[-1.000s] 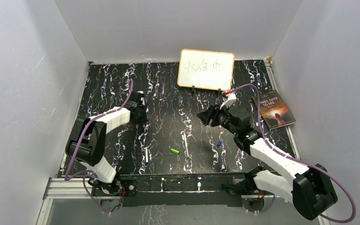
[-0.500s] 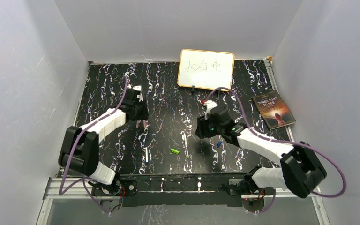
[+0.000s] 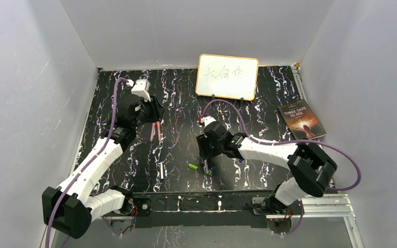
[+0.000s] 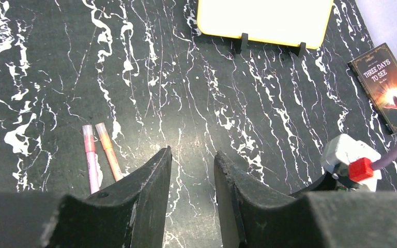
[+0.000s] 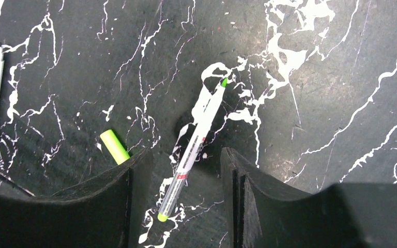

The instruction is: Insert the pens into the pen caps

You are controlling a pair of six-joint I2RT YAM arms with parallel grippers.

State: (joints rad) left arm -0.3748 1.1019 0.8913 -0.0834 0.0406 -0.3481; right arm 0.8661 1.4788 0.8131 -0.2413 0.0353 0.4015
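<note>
A pink pen (image 4: 89, 155) and an orange pen (image 4: 108, 155) lie side by side on the black marbled table, just left of my left gripper (image 4: 192, 155). That gripper hangs open above them with nothing between its fingers. In the top view the same pair (image 3: 155, 131) lies below the left gripper (image 3: 151, 117). My right gripper (image 5: 186, 155) is open and low, its fingers straddling a white pen with a green tip (image 5: 196, 142). A bright green pen cap (image 5: 115, 146) lies just left of it, and also shows in the top view (image 3: 192, 166). Another white pen (image 3: 161, 170) lies further left.
A yellow-framed whiteboard (image 3: 227, 76) stands at the back of the table. A book (image 3: 301, 121) lies at the right edge. Grey walls close in both sides, and the arm bases sit on the rail at the near edge.
My left gripper has opened and pulled back and up, leaving the pink and orange pens on the table. My right arm has swung left and down over the green-tipped white pen.
</note>
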